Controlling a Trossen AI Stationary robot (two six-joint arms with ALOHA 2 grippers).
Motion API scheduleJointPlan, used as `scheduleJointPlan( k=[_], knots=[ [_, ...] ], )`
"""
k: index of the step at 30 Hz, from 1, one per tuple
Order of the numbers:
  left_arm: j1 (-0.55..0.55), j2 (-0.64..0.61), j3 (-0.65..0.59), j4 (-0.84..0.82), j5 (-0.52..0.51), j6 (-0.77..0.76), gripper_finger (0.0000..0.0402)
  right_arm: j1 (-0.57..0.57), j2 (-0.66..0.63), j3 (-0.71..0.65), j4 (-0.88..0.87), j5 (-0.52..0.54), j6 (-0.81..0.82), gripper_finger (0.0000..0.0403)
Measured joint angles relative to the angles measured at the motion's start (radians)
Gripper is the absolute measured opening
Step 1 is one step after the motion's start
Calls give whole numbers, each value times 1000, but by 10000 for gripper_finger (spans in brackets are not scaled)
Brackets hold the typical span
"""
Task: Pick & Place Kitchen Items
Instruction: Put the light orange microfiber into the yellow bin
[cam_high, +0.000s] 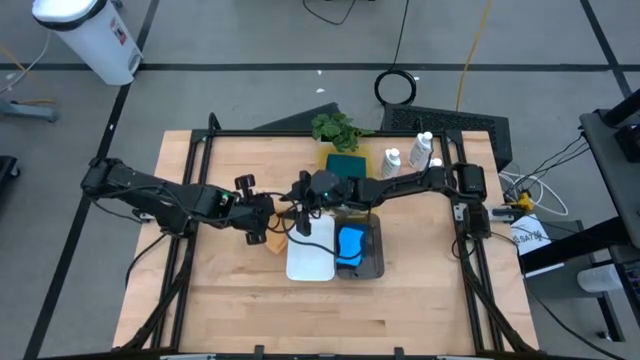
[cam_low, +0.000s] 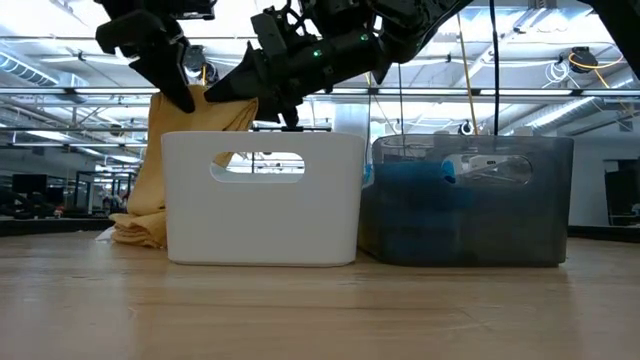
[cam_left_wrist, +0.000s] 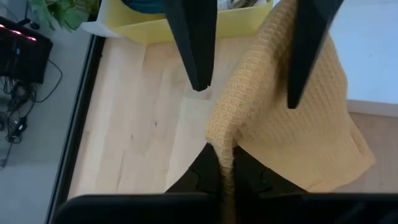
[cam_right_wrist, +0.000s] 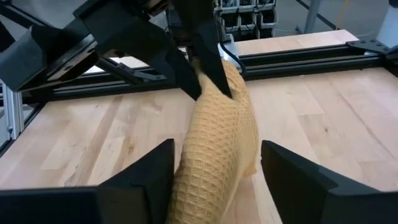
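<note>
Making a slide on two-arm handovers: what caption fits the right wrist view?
Left gripper pinches the orange-tan waffle cloth from above while the right gripper straddles it, fingers open.

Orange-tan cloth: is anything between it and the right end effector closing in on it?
Nothing visible. The cloth, pinched by the left end effector, hangs between the right end effector's open fingers.
</note>
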Motion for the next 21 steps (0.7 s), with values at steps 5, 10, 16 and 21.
scheduleJointPlan(
  k=[5,10,16,21],
  knots=[
    [0,0,0,1,0,-7,17,-9,0,0,-11,-1,2,165],
    [0,0,0,2,0,-16,11,-19,0,0,-24,-6,17,104],
    [0,0,0,33,2,-26,39,-20,0,0,-41,-8,-41,24],
    [0,0,27,32,87,-13,65,-21,-6,0,-69,-8,-93,9]
  ],
)
